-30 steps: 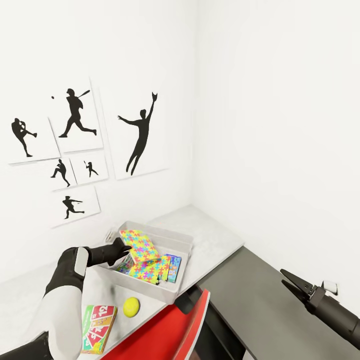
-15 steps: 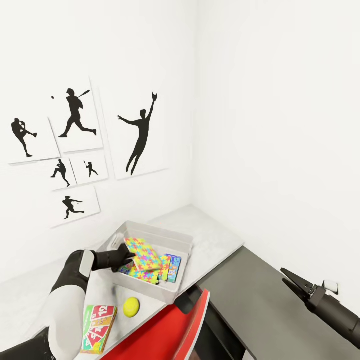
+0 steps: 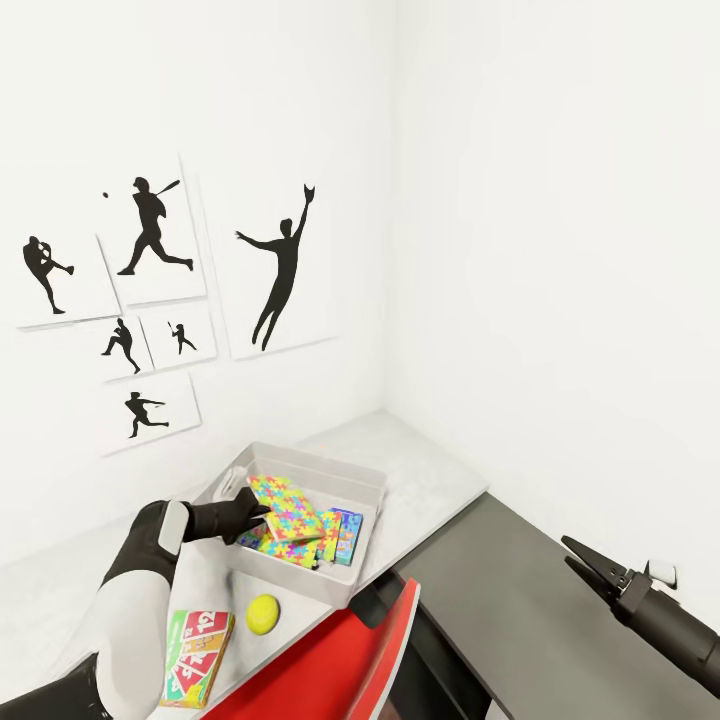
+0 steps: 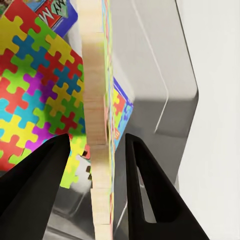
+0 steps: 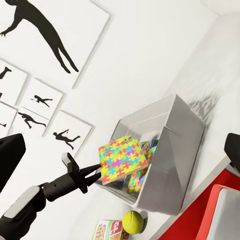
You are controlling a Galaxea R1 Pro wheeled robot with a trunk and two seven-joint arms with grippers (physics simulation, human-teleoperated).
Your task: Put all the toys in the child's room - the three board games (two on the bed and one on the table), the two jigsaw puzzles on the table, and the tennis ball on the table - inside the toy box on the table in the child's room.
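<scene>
Our left gripper (image 4: pixel 92 150) has its jaws parted on either side of the edge of a jigsaw puzzle (image 3: pixel 283 502), no longer clamping it; the puzzle stands tilted inside the toy box (image 3: pixel 368 478), leaning over the other puzzle (image 4: pixel 30 100) and a blue board game (image 3: pixel 347 535) just beyond our fingertips. We should back straight out so neither finger drags the puzzle up over the rim. Nearer us than the box, the tennis ball (image 3: pixel 263 614) and a green-and-red board game (image 3: pixel 197 654) wait on the table (image 3: pixel 430 470). Our right gripper (image 3: pixel 583 565) hangs idle, well apart, jaws open.
</scene>
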